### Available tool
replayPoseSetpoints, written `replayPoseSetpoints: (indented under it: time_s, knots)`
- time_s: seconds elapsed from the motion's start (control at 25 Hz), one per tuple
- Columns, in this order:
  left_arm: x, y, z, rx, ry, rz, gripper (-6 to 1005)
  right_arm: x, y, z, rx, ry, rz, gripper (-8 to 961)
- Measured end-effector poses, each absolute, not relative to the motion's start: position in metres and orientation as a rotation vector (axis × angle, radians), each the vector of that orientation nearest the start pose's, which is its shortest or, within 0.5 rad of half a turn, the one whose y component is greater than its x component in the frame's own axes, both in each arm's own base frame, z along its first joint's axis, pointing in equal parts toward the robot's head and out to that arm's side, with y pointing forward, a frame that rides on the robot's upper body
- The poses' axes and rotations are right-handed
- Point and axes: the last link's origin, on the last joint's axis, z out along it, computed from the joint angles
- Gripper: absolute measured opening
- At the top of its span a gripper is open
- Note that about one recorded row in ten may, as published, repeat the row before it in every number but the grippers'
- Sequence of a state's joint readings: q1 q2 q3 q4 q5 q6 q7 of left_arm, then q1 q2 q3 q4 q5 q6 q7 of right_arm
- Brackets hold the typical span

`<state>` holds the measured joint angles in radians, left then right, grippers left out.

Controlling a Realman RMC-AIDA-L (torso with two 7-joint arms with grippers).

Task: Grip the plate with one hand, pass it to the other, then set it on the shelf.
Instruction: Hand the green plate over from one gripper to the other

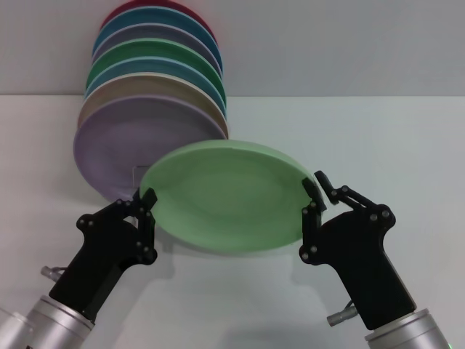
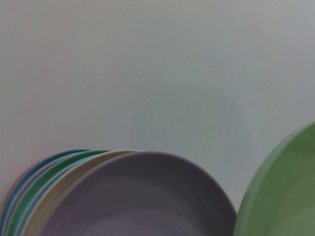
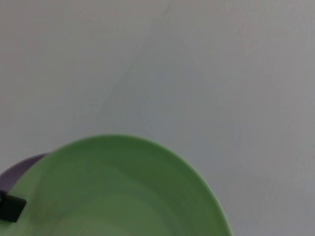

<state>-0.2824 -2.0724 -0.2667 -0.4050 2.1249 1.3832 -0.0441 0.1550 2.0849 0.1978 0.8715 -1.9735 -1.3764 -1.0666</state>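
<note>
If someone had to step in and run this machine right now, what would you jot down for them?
Left end effector: at the plate's left edge, fingers around the rim.
Right end effector: on the plate's right edge; grip looks shut on the rim, though one finger stands apart.
Plate: held in the air between both arms, tilted, in front of the row of plates standing on the shelf, which is mostly hidden by them.
Done: plate picked up, handover under way.
Left: one arm lets go, the other sets the plate on the shelf in front of the lilac plate.
</note>
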Motion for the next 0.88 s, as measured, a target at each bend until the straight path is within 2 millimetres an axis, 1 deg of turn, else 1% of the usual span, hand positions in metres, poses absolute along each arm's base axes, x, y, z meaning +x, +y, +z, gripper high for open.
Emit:
replayPoseSetpoints:
  time_s: [0.32,0.4,0.44,0.48,0.52,0.56,0.72,0.76,0.88]
  knots:
    - [-0.278,0.245,-0.075,-1.841,-0.445,-0.951,30,0.199,0.201,-0.101,-1.681,-0.112,0.518,105]
    - [-0.278,0.243,-0.072,-1.826,-0.441,-0.959,30,0.196,0.195,-0.099,-1.662,-0.111,0.543,168]
    - [-0.279,0.243,-0.071,-1.815,-0.439,-0.961,30,0.196,0.195,-0.099,-1.662,-0.111,0.543,200]
    - [-0.282,0.242,-0.065,-1.779,-0.440,-0.965,30,0.195,0.191,-0.098,-1.653,-0.115,0.558,231]
    - [-0.282,0.242,-0.065,-1.779,-0.440,-0.965,30,0.194,0.188,-0.097,-1.645,-0.122,0.573,262]
    - [-0.284,0.241,-0.061,-1.755,-0.440,-0.966,30,0.191,0.182,-0.095,-1.630,-0.135,0.601,294]
    - [-0.290,0.237,-0.045,-1.669,-0.412,-0.989,30,0.189,0.176,-0.093,-1.619,-0.150,0.622,351]
    - [-0.291,0.236,-0.042,-1.649,-0.401,-0.996,30,0.191,0.174,-0.094,-1.628,-0.159,0.616,365]
    - [-0.291,0.231,-0.029,-1.591,-0.359,-1.041,30,0.197,0.174,-0.096,-1.640,-0.170,0.592,364]
